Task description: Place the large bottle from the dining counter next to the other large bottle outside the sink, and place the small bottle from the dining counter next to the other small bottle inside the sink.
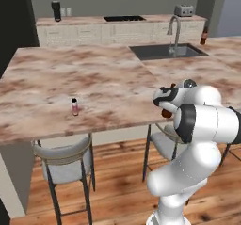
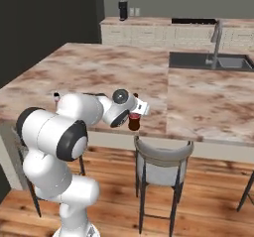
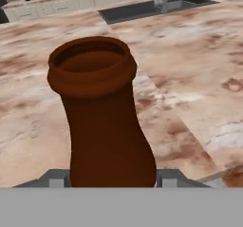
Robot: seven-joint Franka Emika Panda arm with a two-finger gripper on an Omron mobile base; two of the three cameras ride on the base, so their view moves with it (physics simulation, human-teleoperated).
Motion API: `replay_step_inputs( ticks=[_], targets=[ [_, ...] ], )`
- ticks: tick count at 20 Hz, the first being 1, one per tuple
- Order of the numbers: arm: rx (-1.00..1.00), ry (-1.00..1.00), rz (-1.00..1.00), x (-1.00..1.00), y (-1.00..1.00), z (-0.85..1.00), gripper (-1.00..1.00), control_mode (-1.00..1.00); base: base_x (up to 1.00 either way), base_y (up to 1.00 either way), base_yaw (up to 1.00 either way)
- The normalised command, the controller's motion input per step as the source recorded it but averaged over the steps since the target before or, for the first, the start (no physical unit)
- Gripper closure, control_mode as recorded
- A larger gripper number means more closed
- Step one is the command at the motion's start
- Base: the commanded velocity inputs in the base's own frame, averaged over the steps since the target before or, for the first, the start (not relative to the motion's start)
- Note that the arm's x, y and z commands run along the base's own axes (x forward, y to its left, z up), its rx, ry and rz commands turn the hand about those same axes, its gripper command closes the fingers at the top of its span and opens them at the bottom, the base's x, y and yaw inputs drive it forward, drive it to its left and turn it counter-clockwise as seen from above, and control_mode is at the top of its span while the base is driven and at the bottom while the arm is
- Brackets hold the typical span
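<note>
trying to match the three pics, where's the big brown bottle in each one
Left base view: large brown bottle low right, mostly hidden behind the wrist at the counter edge.
Right base view: just under the gripper, centre, at the counter edge.
Hand view: fills the centre, between the fingers.
Shared landmark: the sink with its faucet.

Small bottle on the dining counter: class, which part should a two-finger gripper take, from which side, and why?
Grip the small bottle round its reddish body, below the dark cap, coming level from the stool side. It stands upright and alone near that edge of the dining counter, so both flanks look free.
</note>
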Motion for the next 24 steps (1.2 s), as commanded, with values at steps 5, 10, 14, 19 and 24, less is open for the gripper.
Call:
replay_step_inputs(
  ticks=[5,10,14,19,24],
  targets=[
    [0.00,0.00,0.00,0.00,0.00,0.00,1.00,1.00,0.02,-0.96,0.00],
    [0.00,0.00,0.00,0.00,0.00,0.00,1.00,1.00,0.00,-0.99,0.00],
    [0.00,0.00,0.00,0.00,0.00,0.00,1.00,1.00,0.01,-0.98,0.00],
    [0.00,0.00,0.00,0.00,0.00,0.00,1.00,1.00,0.04,-0.99,0.00],
    [0.00,0.00,0.00,0.00,0.00,0.00,1.00,1.00,0.04,-0.98,0.00]
  ],
)
